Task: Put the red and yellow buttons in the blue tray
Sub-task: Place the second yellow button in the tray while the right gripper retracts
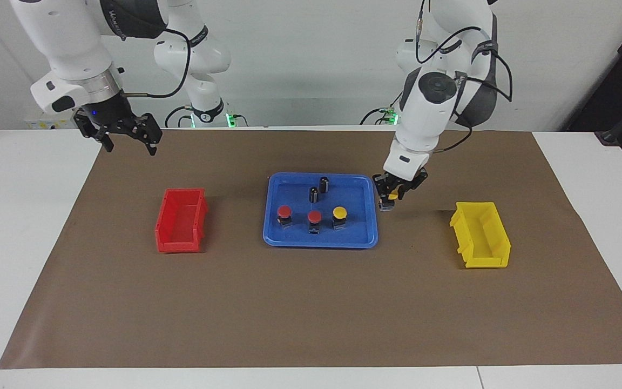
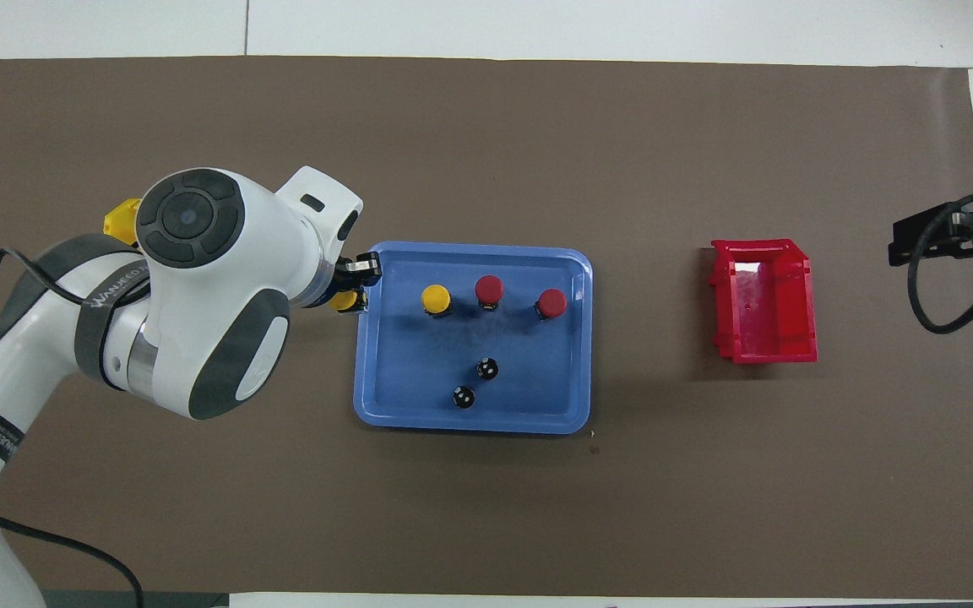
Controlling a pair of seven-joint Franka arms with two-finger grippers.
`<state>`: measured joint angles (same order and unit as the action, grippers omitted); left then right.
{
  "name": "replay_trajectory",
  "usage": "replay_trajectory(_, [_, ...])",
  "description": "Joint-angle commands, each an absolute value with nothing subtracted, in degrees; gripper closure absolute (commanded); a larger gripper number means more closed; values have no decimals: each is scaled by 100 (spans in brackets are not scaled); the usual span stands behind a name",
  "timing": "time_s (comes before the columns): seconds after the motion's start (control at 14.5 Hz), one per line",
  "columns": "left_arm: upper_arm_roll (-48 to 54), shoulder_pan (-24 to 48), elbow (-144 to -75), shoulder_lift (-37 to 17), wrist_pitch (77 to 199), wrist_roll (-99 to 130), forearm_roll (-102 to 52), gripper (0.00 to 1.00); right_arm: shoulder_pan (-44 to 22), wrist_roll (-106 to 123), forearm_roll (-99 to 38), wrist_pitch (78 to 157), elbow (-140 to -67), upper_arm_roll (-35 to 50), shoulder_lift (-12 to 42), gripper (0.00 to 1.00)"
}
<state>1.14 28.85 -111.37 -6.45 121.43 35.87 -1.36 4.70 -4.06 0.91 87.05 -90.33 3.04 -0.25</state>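
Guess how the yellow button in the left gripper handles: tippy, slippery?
Likely top-heavy: the yellow button in the left gripper resembles the one standing in the blue tray, a wide round cap on a narrow black base, so it may tip if set down tilted. Probably light and rigid. Its rounded cap looks smooth, so gripping the base seems safer.

Glossy plastic blue tray [image 1: 367, 237] — matt brown paper mat [image 1: 311, 313]
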Motion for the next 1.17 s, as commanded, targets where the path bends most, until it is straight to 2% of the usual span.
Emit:
replay_trajectory(0.0, [18, 3015, -11416, -738, 12742, 3665, -158, 99, 562, -281, -9, 8806, -9088, 360, -88, 0])
replay_trajectory(0.21, [18, 3094, -11505, -1045, 13217, 3770, -158, 99, 720, -264, 9, 8710, -9079, 308, -97, 0])
replay_trajectory(1.1, [26, 3252, -11610, -1274, 13518, 3902, -167, 99, 703, -272, 9, 8771, -9070, 308, -88, 0])
